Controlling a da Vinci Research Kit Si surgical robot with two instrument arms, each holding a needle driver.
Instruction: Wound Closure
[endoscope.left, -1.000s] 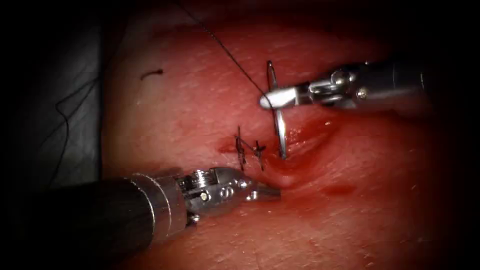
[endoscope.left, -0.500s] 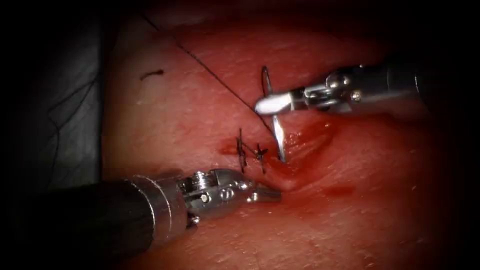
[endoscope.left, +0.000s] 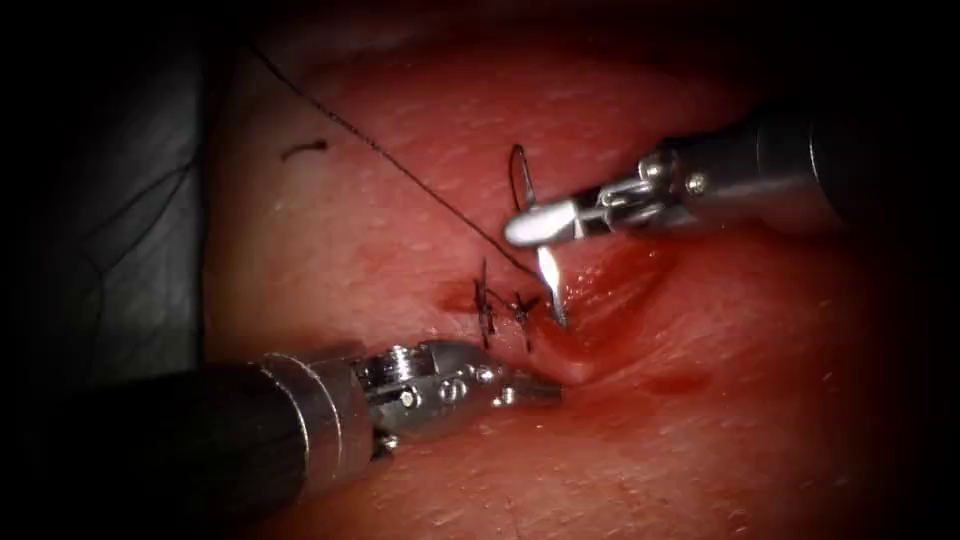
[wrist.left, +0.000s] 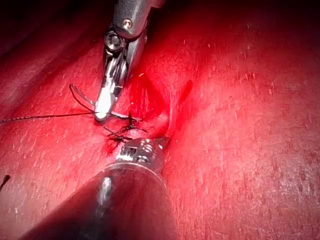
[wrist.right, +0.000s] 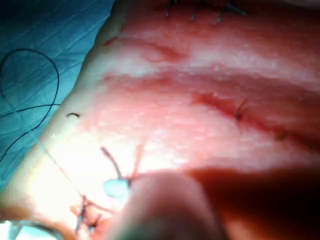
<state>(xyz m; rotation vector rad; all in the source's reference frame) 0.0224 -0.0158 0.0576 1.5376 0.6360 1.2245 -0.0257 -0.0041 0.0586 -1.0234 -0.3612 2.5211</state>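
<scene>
1. Tissue (endoscope.left: 400, 230) is seen lying on a blue drape (wrist.right: 45, 40), with the cut (endoscope.left: 600, 290) gaping and wet with red fluid (endoscope.left: 625, 275).
2. Two earlier stitches (endoscope.left: 500, 305) are tied on the left part of the cut.
3. The needle (endoscope.left: 535, 235) is gripped at about mid-curve by the closed jaws of the right tool (endoscope.left: 530, 225); its point is set at the left lip of the cut, just right of the stitches. Compared with one second ago, the needle is held lower and further left, toward the lip.
4. The thread (endoscope.left: 400, 170) is stretched from the needle toward the far left corner of the tissue.
5. The left tool (endoscope.left: 535, 390) is rested at the near lip; its jaws appear closed, with nothing clearly between them.
6. Step judged in hand: placing the needle point for a further bite. The entry is judged to call for a point square to the lip, with the lip steadied.
</scene>
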